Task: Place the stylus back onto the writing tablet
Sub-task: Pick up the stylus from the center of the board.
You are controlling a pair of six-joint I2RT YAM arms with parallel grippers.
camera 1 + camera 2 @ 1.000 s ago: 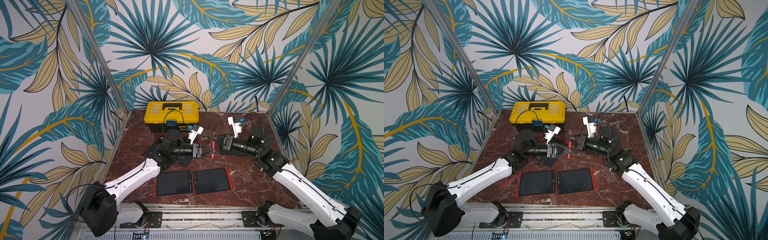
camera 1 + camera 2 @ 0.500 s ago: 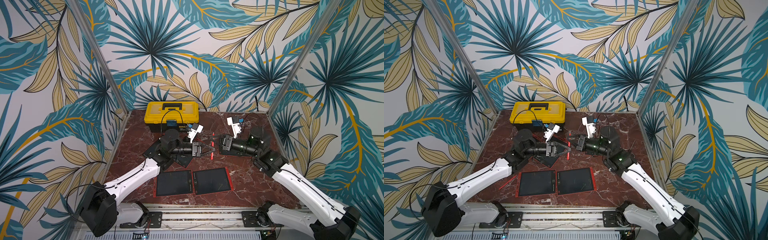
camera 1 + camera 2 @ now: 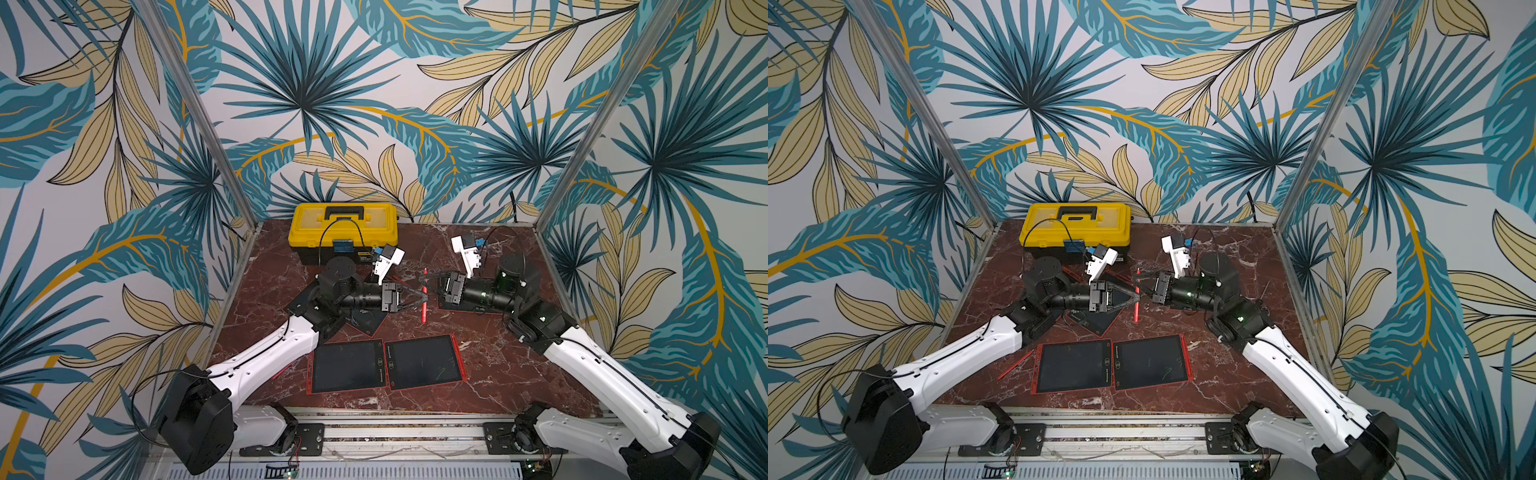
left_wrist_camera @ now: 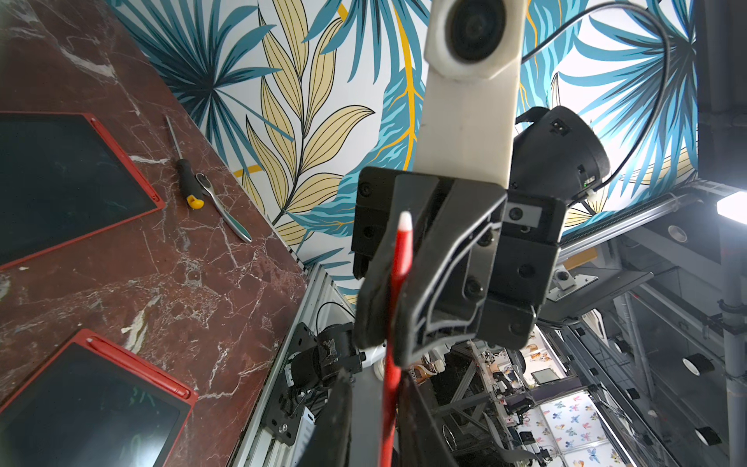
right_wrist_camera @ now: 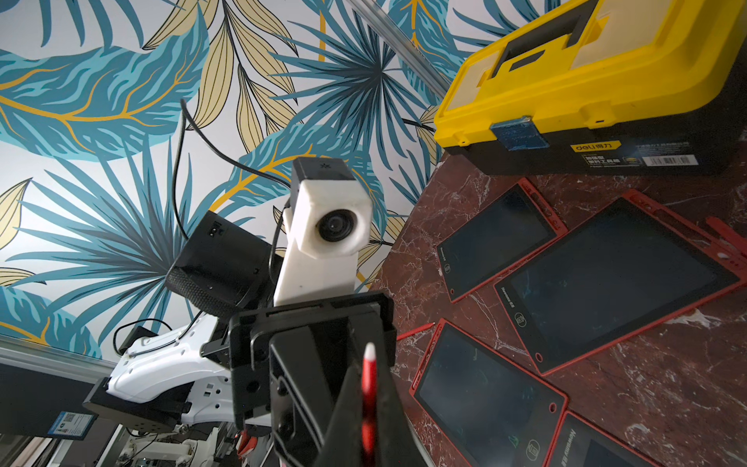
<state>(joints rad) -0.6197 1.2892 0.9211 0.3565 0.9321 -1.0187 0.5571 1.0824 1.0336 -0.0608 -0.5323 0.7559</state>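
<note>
Handover step: the left gripper (image 3: 420, 297) is flanking the stylus (image 3: 423, 314) with narrowed jaws, firm contact not discernible, while the right gripper (image 3: 429, 278) is holding it clamped. Judged next, the left is needing a secure pinch before the right is letting go. The stylus, slim, red and white-tipped, is hanging near-upright above the table (image 3: 494, 374), behind the writing tablets (image 3: 424, 361).

Red-brown marble table (image 3: 490, 374), yellow toolbox (image 3: 345, 224) at the back, red-framed writing tablets (image 3: 347, 365) lying flat, screwdriver (image 4: 186, 180) near the edge.
</note>
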